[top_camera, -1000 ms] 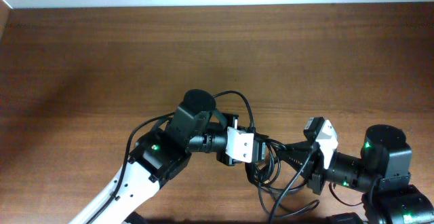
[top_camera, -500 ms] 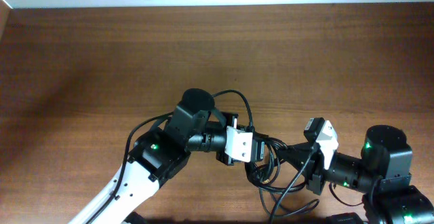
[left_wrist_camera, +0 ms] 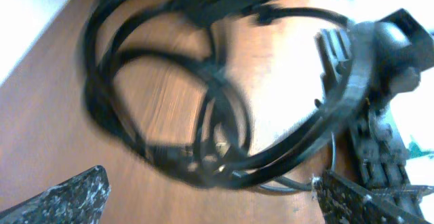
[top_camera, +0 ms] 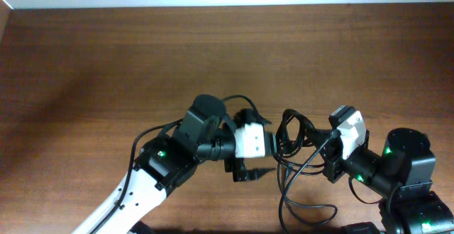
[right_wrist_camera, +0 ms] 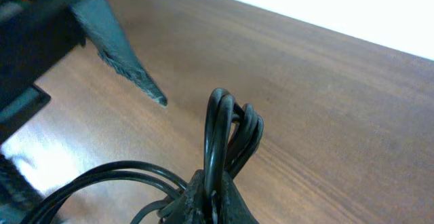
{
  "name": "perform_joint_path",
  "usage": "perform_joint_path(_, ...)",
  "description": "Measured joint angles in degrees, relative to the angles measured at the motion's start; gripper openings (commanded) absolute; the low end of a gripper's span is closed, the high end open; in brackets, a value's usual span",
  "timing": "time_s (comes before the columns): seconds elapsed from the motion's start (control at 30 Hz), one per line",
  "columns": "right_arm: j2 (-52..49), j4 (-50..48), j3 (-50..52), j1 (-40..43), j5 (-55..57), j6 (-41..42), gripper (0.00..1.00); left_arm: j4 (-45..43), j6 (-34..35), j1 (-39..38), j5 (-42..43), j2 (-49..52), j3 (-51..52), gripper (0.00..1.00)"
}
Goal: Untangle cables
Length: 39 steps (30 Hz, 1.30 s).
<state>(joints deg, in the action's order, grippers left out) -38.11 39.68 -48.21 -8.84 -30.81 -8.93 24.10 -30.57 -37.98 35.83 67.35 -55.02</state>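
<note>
Left gripper (top_camera: 272,149) let go (jaws wide); cables (top_camera: 291,131) pulled away.

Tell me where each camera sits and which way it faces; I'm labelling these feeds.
Overhead: above the table, looking down at a slant; left gripper and right gripper show, cables between them.
Left wrist: on the left arm, looking past the open left gripper at the cables; its fingertips in bottom corners.
Right wrist: on the right arm, looking over the right gripper, shut on the cables, across the table.
Shared: all three show the cables.
</note>
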Motion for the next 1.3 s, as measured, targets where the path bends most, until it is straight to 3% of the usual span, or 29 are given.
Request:
perform_joint_path(0.2, 0.0, -0.83, 0.0, 0.0, 0.15, 0.63, 0.04, 0.07, 21.68, 6.32, -3.21, 0.0, 0.0, 0.99)
perform_joint_path(0.33, 0.0, -2.08, 0.0, 0.0, -2.16, 0.13, 0.04, 0.04, 30.03, 9.57, -1.14, 0.0, 0.0, 0.99)
perform_joint_path(0.5, -0.09, -6.01, 0.02, 0.0, -11.52, -0.33, 0.04, -0.94, 39.56, 10.05, 7.78, 0.0, 0.0, 0.99)
perform_joint_path(0.77, -0.11, -9.22, 0.02, 0.0, -19.56, 0.02, 0.04, -2.49, 42.4, 10.8, 17.22, -0.02, 0.0, 0.99)
perform_joint_path(0.8, -0.11, -9.42, 0.04, 0.0, -20.13, 0.07, 0.04, -2.45, 42.4, 10.86, 17.92, -0.02, 0.0, 0.96)
perform_joint_path(0.87, -0.11, -9.64, 0.04, 0.0, -21.24, 0.22, 0.04, -2.4, 42.32, 10.86, 18.91, -0.02, 0.0, 0.79)
perform_joint_path(0.9, -0.11, -9.7, 0.02, 0.0, -21.7, 0.39, 0.04, -2.29, 41.77, 10.86, 19.32, -0.02, 0.0, 0.75)
perform_joint_path(1.17, -0.11, -12.79, 0.04, 0.0, -24.92, 1.55, 0.04, 3.89, 36.52, 10.86, 13.79, -0.02, -0.11, 0.73)
perform_joint_path(1.3, -0.11, -13.84, 0.04, 0.0, -28.39, 1.88, 0.04, 3.82, 35.91, 10.86, 12.07, -0.02, -0.11, 0.66)
